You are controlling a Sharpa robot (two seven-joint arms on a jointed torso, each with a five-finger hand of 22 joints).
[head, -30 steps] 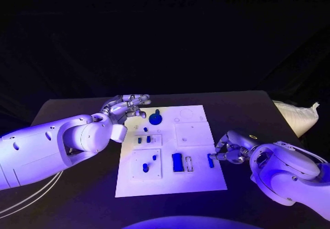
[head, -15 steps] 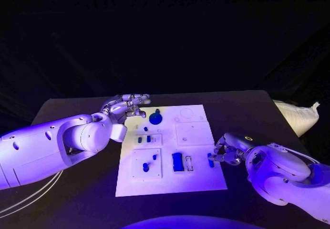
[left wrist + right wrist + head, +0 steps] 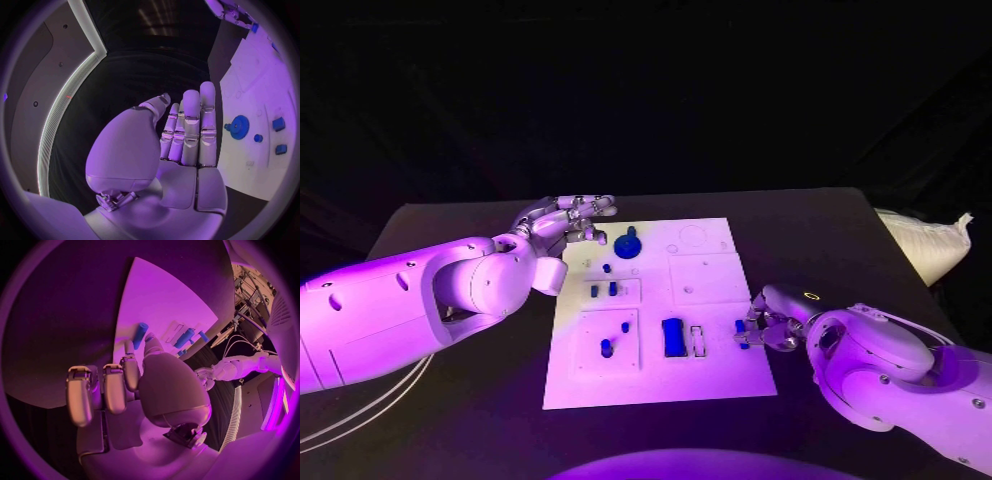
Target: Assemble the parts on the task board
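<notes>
Board [image 3: 708,280] lies white in the middle of the black counter [image 3: 834,230], its long axis running from the robot's side to the far side. At its far end a round blue gear [image 3: 627,246] lies flat. Nearer the robot, two small blue parts [image 3: 603,291] sit side by side in a raised square. Closer still, a short blue peg [image 3: 606,348] lies in the left panel, and beside it a long blue bar [image 3: 674,337] sits with its long axis along the board's length, next to a narrow pale slot [image 3: 697,342]. At the board's right edge a slim blue pin [image 3: 741,333] lies with its long axis roughly along the board too, one end pointing away from the robot. The right hand [image 3: 772,322] is at that edge with its fingers [image 3: 149,343] curled toward the pin; in the right wrist view two fingertips are apart on either side of the pin's near end, not yet pinching it, while the other fingers are folded back clear of it. The left hand [image 3: 564,224] is over the board's far left corner, just beside the gear. In the left wrist view its fingers [image 3: 192,125] are straight and close together and hold nothing.
</notes>
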